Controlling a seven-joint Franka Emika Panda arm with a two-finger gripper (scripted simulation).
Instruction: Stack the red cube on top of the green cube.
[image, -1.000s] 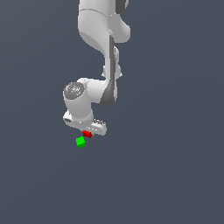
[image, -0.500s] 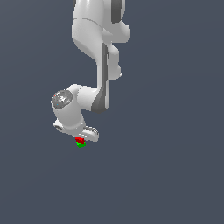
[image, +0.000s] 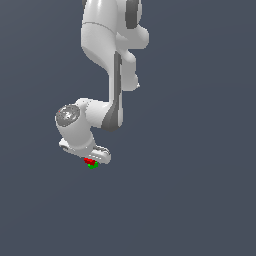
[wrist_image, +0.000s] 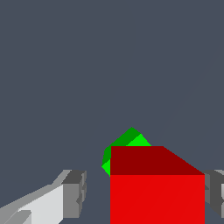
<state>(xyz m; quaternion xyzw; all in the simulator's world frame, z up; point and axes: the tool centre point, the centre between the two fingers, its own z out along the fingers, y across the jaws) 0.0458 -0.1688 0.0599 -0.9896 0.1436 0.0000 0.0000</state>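
In the wrist view the red cube (wrist_image: 157, 192) sits between my gripper's (wrist_image: 144, 194) fingers. One grey fingertip (wrist_image: 75, 192) stands apart from the cube with a visible gap, and the other fingertip (wrist_image: 215, 192) is right at its opposite side. The green cube (wrist_image: 127, 142) lies just under and behind the red cube and is mostly hidden by it. In the exterior view my gripper (image: 91, 161) is low over the floor, with the red cube (image: 90, 161) on top of the green cube (image: 92, 166), both tiny and partly hidden by the hand.
The plain dark grey floor (image: 190, 200) spreads all around. The white arm (image: 112, 60) reaches down from the top of the exterior view.
The gripper carried the red cube towards the exterior view's left and down, from beside the green cube to right on top of it. The green cube has not moved.
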